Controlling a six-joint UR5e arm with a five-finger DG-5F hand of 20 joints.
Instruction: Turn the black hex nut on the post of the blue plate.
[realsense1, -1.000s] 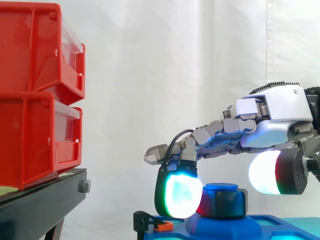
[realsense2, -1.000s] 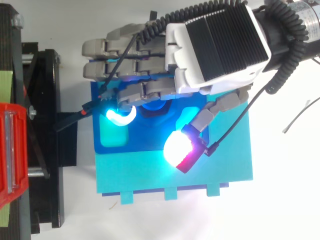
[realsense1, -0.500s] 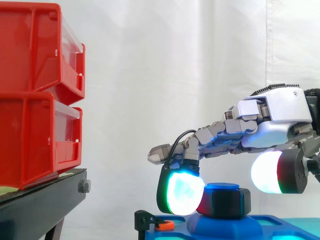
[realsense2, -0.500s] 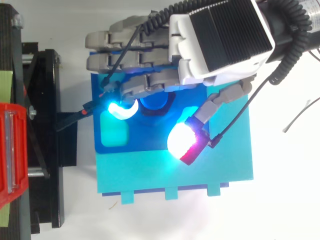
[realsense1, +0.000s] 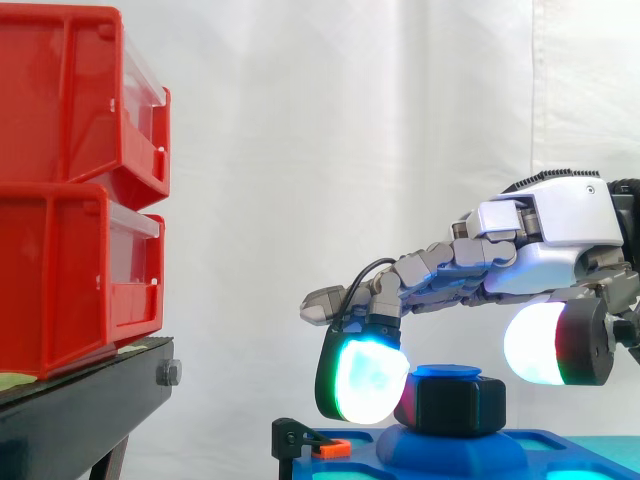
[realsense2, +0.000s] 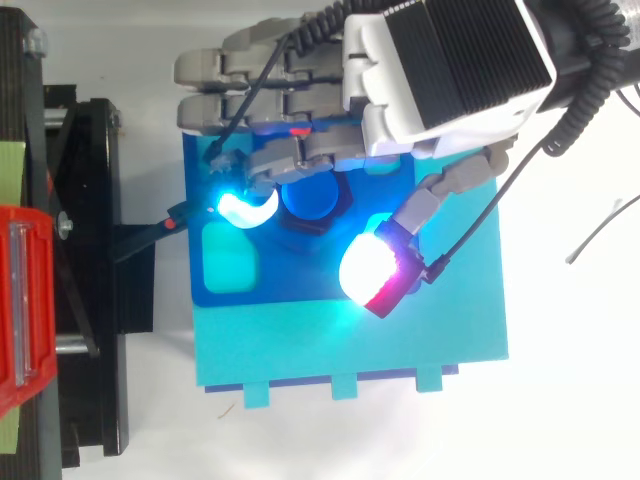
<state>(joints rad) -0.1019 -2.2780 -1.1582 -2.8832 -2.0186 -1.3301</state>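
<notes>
Hand w/ fingers over black hex nut, thumb pad apart.

- Red bins: glossy moulded plastic with clear plastic fronts.
- Black stand: matt, metal by its look, with a bright metal bolt.
- Curtain: white matt cloth.
- Blue plate and black hex nut: smooth plastic.
- Hand: smooth grey and white shells, with translucent glossy pads.
</notes>
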